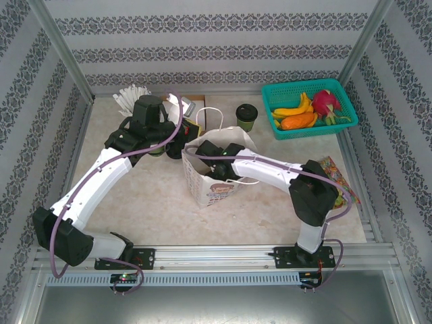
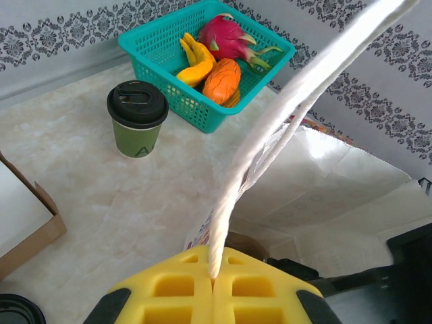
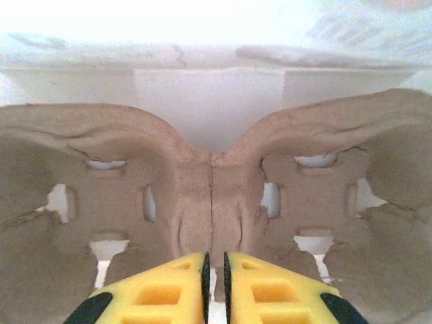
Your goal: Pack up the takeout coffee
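The takeout coffee [image 1: 246,116], an olive-green paper cup with a black lid, stands on the table behind the white paper bag [image 1: 212,182]; it is also in the left wrist view [image 2: 138,119], apart from both grippers. My left gripper [image 2: 214,273] is shut on the bag's white rope handle [image 2: 270,135] and holds it up above the bag's mouth. My right gripper [image 3: 214,260] is down inside the bag, its jaws a narrow slit apart astride the middle ridge of a brown pulp cup carrier [image 3: 212,196] that lies on the bag's floor.
A teal basket [image 1: 277,128] of fruit sits at the back right, near the cup. A cardboard box [image 2: 27,216] and another black lid [image 2: 17,310] lie left of the bag. A cup of white sticks [image 1: 131,94] stands back left. A colourful packet [image 1: 337,175] lies at the right edge.
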Controlling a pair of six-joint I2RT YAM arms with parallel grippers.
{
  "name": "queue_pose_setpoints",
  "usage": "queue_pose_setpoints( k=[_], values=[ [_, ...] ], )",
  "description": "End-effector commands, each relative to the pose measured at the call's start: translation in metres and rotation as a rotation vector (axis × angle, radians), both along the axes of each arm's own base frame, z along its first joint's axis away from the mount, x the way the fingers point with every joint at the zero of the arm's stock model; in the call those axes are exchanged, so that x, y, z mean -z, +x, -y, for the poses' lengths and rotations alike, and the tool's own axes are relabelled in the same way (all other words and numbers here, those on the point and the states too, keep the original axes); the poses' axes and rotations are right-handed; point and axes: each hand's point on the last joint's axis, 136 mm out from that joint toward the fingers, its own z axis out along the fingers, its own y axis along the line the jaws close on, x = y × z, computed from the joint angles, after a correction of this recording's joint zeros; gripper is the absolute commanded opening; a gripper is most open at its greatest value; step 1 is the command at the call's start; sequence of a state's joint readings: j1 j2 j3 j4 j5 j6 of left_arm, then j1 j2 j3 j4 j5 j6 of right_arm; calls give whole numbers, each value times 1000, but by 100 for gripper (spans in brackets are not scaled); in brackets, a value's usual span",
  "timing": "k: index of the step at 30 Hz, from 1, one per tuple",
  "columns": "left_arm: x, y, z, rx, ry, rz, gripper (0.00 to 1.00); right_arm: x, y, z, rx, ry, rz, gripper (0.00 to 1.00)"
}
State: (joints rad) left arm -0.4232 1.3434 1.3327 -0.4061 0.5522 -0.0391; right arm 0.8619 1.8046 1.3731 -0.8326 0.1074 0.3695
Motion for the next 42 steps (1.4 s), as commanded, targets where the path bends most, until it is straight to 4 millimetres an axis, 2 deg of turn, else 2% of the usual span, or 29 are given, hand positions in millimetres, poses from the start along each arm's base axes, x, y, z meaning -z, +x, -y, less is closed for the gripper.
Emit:
queue_pose_setpoints(
  k=[1, 8, 14, 19, 23, 29, 34, 39, 42],
  values=[
    [4, -9, -9, 0, 15, -10, 0, -26, -1, -10, -66, 51, 37, 20],
    [20, -15, -11, 8, 42, -53, 0, -64, -15, -19, -118, 184, 39, 31],
    [10, -18, -14, -2, 34, -34, 0, -80, -26, -23, -113, 254, 11, 40],
    [4, -18, -15, -10, 31, -18, 0, -103, -29, -34, -130, 342, 13, 47],
    [6, -18, -19, -32, 35, -6, 0, -124, -23, -35, -132, 382, 66, 51],
    [6, -19, -16, -28, 12, -34, 0, -169, -19, -41, -178, 552, 111, 62],
    [5, -20, -17, -36, 2, -35, 0, -198, -12, -31, -207, 614, 153, 68],
    [8, -23, -19, -36, 16, -38, 0, -241, -14, -29, -294, 708, 224, 74],
    [8, -23, -19, -38, 16, -40, 0, -256, 3, -12, -231, 668, 320, 79]
  ],
)
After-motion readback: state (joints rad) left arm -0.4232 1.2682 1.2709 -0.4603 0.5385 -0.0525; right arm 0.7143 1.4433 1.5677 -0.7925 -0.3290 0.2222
